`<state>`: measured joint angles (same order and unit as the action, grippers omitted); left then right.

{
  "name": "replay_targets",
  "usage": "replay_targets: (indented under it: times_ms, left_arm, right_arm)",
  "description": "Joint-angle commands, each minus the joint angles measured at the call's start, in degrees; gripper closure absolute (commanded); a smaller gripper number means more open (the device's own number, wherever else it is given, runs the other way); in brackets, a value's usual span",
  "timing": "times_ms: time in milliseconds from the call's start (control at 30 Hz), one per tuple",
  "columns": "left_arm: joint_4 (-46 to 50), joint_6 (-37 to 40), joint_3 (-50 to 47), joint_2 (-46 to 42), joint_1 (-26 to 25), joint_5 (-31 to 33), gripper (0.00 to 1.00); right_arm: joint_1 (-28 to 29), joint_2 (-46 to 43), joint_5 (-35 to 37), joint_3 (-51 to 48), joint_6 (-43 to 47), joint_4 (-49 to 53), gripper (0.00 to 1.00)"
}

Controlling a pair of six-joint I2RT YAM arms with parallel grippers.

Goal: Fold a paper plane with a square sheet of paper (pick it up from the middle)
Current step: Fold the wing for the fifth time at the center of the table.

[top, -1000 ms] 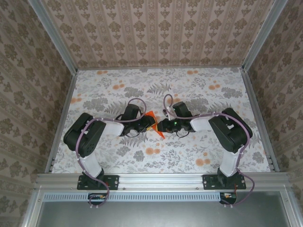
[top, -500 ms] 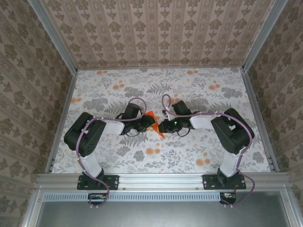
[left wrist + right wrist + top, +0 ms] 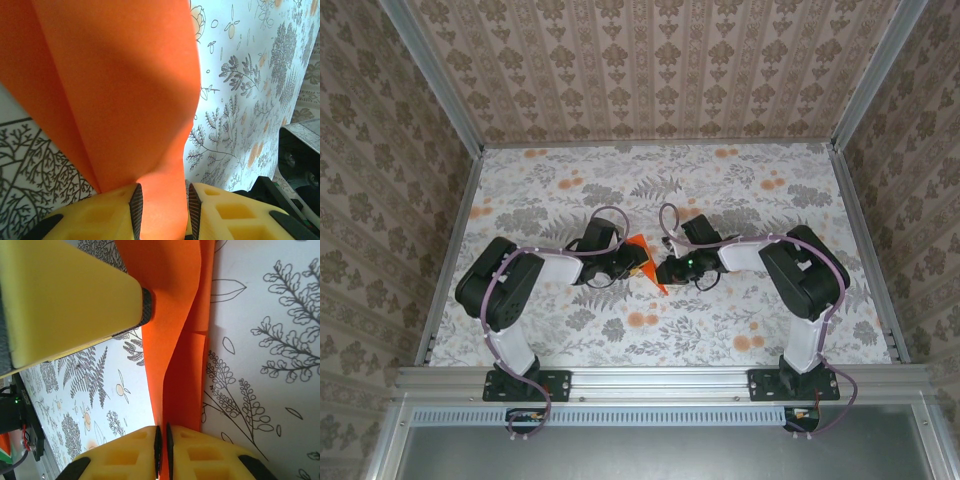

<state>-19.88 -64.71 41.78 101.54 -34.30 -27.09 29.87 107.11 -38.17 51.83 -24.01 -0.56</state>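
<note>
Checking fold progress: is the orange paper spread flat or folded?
Folded. The orange paper shows overlapping layers with a crease in the left wrist view, and both the left gripper and right gripper pinch it.

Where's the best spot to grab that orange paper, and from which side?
Pinch its folded edge, coming in at a downward slant from the side. The orange paper stands up in thin folded layers, so jaws can close across them, as the left gripper and right gripper do from opposite ends.
</note>
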Motion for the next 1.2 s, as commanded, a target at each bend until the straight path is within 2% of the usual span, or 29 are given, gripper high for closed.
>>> replay_targets:
  times_ms: [0,367,567,900,1167]
  left_arm:
    - [2.9,1.0,0.7,1.8,0.5,1.0,0.66]
    - [-1.3,8.6,-0.6,-4.3,-1.1,-2.5,0.63]
    - [-3.3,8.6,-1.5,-3.1,-2.7,-2.1,0.65]
    - [-4.8,8.4,-3.8,-3.6,-2.8,-0.8,0.67]
    - [-5.1,8.3,-2.0,-1.2,-3.0,-1.2,0.67]
  right_arm:
    - [0.1,1.8,0.7,0.2,1.2,2.0,0.88]
    - [-0.7,2.7,-4.9,-1.9,-6.0,-5.8,0.94]
    - [-1.0,3.6,-5.9,-2.6,-8.9,-8.8,0.95]
    - [-1.8,4.2,-5.2,-2.7,-9.3,-7.8,0.96]
    - [-1.9,4.8,-5.5,-2.6,-9.2,-7.4,0.96]
